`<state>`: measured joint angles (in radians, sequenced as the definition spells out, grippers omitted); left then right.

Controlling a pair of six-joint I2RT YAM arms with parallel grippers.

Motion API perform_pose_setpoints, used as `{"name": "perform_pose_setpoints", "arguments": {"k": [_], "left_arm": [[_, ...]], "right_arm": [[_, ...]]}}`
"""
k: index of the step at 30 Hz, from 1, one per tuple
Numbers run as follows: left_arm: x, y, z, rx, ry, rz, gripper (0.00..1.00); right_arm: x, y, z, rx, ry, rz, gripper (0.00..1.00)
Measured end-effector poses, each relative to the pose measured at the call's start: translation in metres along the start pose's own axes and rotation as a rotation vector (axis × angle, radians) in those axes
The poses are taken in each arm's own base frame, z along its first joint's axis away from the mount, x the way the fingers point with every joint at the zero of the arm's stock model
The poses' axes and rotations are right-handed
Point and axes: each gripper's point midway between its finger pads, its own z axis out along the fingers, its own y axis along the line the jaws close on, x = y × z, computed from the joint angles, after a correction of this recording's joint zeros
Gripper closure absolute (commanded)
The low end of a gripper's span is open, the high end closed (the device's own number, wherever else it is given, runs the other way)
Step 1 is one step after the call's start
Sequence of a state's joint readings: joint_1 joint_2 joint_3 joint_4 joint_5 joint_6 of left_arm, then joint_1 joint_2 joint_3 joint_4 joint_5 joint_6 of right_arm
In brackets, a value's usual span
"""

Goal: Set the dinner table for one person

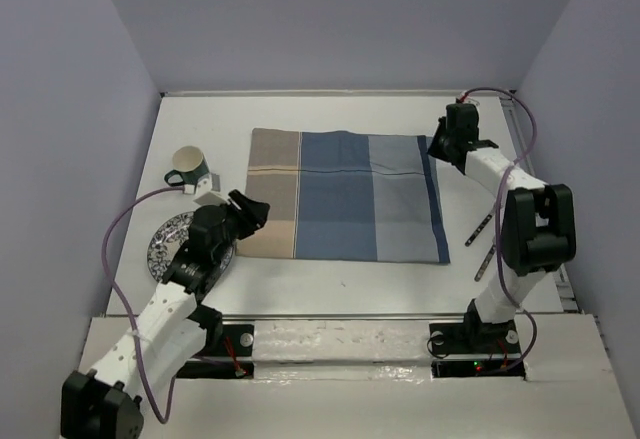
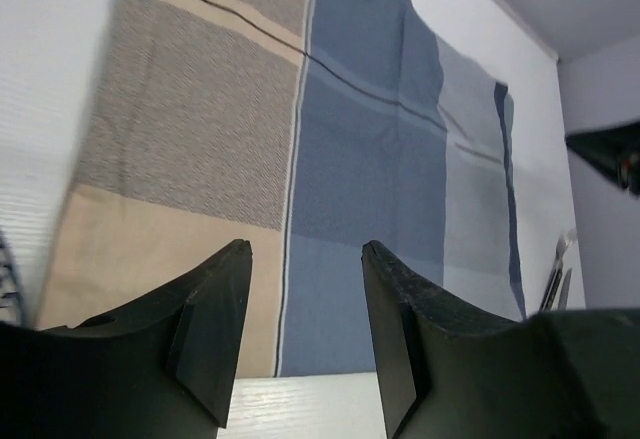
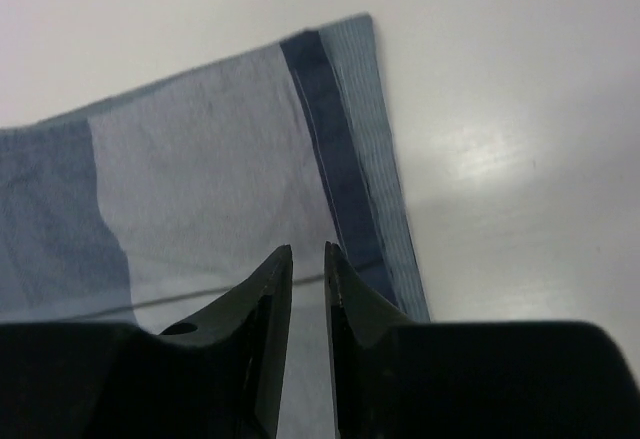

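Hovering over dinner table (image 1: 330, 281) | left gripper (image 2: 305, 259) jaws apart | right gripper (image 3: 308, 259) jaws nearly closed, empty

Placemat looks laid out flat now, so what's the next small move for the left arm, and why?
Probably swing the left gripper back toward the patterned plate. The placemat lies spread on the dinner table, with nothing on it, and the left gripper hangs open and empty at its near-left corner. The plate sits just left of it, partly under the arm.
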<state>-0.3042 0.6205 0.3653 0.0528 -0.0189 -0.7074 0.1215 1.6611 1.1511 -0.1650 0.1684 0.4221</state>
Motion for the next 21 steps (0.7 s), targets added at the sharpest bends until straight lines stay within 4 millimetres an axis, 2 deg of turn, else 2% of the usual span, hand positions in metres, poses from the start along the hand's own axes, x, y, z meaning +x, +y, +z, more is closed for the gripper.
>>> {"name": "perform_pose_setpoints", "arguments": {"k": [3, 5, 9, 15, 21], "left_arm": [[0.028, -0.013, 0.013, 0.029, 0.080, 0.051, 0.42], [0.048, -0.012, 0.021, 0.020, 0.141, 0.078, 0.42], [0.066, -0.011, 0.032, 0.016, 0.182, 0.102, 0.42], [0.077, 0.000, 0.036, 0.005, 0.188, 0.119, 0.42], [0.086, 0.012, 0.037, -0.023, 0.206, 0.131, 0.42]], "right_arm": [[-0.015, 0.003, 0.033, -0.007, 0.011, -0.019, 0.73], [-0.023, 0.002, 0.058, -0.005, 0.020, -0.031, 0.72], [-0.023, 0.000, 0.097, -0.016, 0.065, -0.047, 0.71], [-0.025, 0.000, 0.132, -0.027, 0.101, -0.068, 0.70], [-0.024, 0.006, 0.144, -0.052, 0.126, -0.085, 0.70]]}}
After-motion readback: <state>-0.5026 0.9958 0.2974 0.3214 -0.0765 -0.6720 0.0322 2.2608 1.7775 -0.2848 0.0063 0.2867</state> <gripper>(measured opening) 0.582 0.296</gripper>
